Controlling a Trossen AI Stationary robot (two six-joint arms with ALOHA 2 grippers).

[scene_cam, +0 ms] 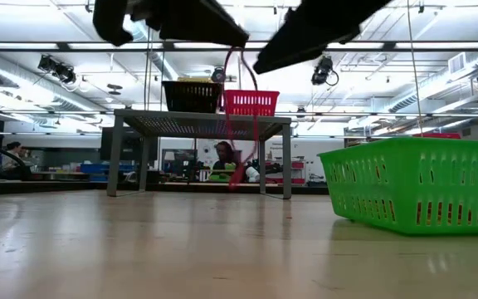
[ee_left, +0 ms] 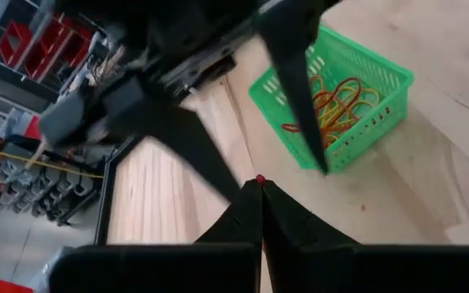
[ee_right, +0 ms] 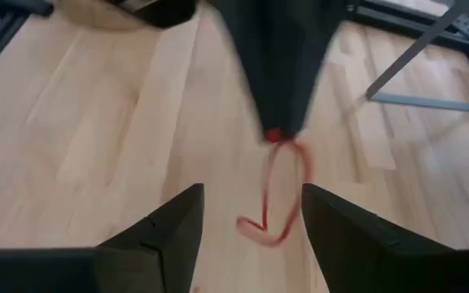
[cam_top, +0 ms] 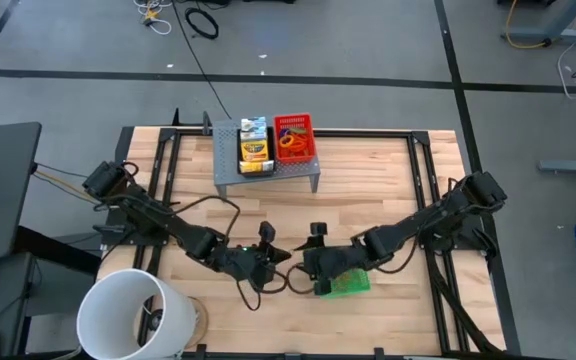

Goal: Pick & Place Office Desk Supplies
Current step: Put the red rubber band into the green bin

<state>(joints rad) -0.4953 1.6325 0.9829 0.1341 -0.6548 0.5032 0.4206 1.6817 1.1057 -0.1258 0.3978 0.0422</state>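
My left gripper is shut on a red rubber band above the table's near middle. My right gripper faces it, open, with a finger on each side of the hanging band and touching nothing. A green mesh tray with several coloured rubber bands stands on the table by the right gripper. On the grey riser stand a black tray with a yellow crayon box and a red tray with orange bands. My left gripper pinches the red rubber band at its top end between the very tips of its two fingers. The band hangs slack below them as a loop. Whether its lower end touches the table, I cannot tell.
A big white bucket stands at the table's near left corner. The riser's legs stand at the far middle. Bare wood lies between the riser and the grippers. Black rails run along the table's sides.
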